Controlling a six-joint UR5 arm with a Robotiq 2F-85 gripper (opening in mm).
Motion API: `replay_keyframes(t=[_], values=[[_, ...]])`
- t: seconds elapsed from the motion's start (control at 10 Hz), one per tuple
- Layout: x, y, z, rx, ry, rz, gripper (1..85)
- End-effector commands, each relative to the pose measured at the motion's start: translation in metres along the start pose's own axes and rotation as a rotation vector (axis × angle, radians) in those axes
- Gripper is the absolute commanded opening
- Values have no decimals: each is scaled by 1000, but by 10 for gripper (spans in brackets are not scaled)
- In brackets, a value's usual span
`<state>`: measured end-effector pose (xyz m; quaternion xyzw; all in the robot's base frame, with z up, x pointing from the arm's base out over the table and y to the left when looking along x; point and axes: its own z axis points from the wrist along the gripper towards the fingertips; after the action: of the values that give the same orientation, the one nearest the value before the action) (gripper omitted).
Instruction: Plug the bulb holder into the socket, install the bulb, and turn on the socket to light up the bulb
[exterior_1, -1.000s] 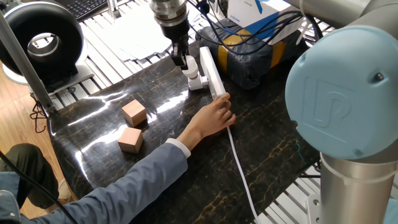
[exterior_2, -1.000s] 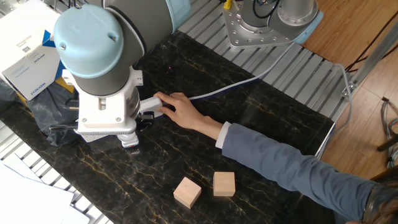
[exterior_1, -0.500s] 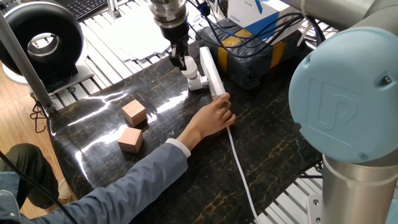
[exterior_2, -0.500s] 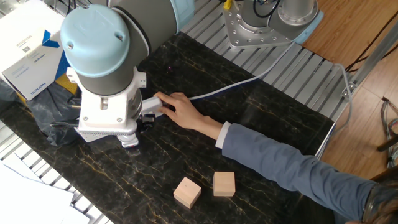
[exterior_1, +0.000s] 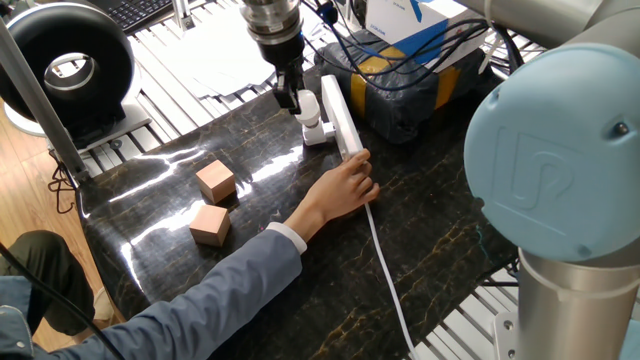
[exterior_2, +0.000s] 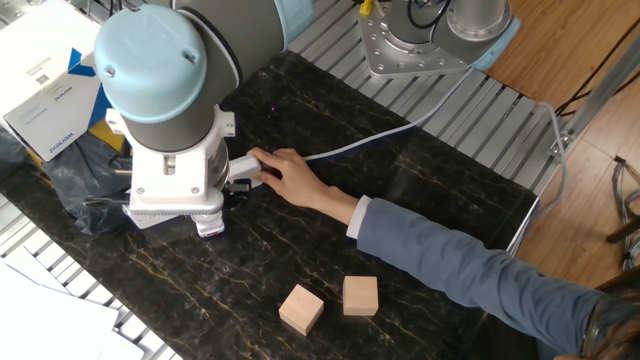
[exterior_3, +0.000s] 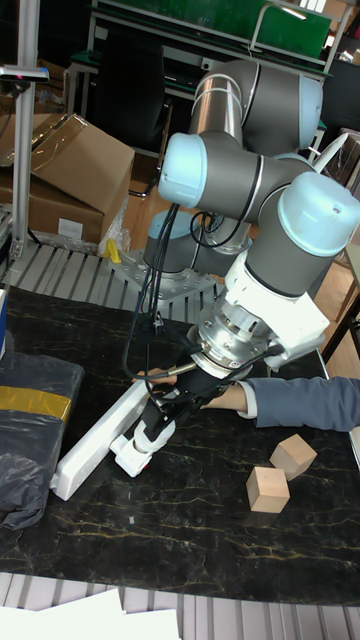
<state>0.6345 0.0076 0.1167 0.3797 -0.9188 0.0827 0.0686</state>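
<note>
The white socket (exterior_1: 340, 118) lies on the dark table (exterior_1: 440, 240), and a person's hand (exterior_1: 345, 188) holds down its near end. The small white bulb holder (exterior_1: 316, 132) sits plugged against the socket's left side. The white bulb (exterior_1: 308, 108) stands upright in it. My gripper (exterior_1: 292, 95) points down at a slight tilt and is opening at the bulb. In the tall fixed view the gripper (exterior_3: 158, 418) is over the holder (exterior_3: 128, 462) beside the socket (exterior_3: 90, 450). In the other fixed view my arm hides the bulb and most of the holder; the person's hand and the socket's end (exterior_2: 245, 166) show.
Two tan wooden cubes (exterior_1: 215, 181) (exterior_1: 210, 224) lie left of the person's forearm (exterior_1: 230, 280). A dark wrapped box with yellow tape (exterior_1: 400, 90) stands right behind the socket. The socket's white cable (exterior_1: 385, 270) runs toward the table's front edge.
The arm's upper joints shifted slightly. The gripper stays in the same spot on the bulb, and the hand has not moved.
</note>
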Motion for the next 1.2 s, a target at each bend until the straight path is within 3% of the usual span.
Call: replay_keyframes(t=[0.0,0.1,0.2,0.3,0.5,0.8,0.9,1.1], values=[[1,-4,-7,-5,9,-144,583],[2,-3,-7,-9,19,-276,597],[1,11,-8,-60,13,-358,617],[-1,17,-8,-85,0,-412,617],[-3,2,-3,-37,-5,-520,607],[-8,-3,4,-37,-26,-612,590],[-11,3,5,-57,-39,-631,590],[-4,3,4,-55,-11,-649,587]])
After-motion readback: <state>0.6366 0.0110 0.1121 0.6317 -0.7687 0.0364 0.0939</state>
